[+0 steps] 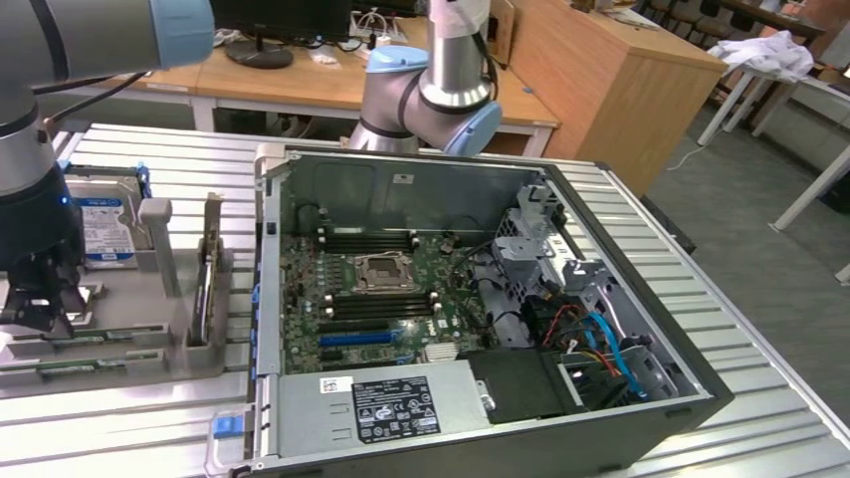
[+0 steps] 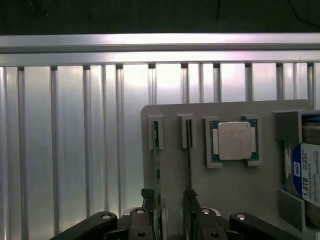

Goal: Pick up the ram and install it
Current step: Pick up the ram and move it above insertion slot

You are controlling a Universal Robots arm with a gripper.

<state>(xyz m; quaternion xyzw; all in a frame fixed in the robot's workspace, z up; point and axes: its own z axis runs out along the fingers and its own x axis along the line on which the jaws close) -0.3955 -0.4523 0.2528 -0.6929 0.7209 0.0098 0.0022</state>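
We see the gripper [image 2: 168, 197] open, with the ram [image 2: 156, 165] between its fingers. It stands on edge in the grey holder [image 2: 235, 190], at 9 o'clock from the computer case [image 1: 604, 438] in the exterior view.

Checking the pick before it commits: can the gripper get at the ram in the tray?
Probably yes: the open gripper hangs over the ram, which stands on edge between its fingers with nothing covering it. A second stick near one finger may crowd it.
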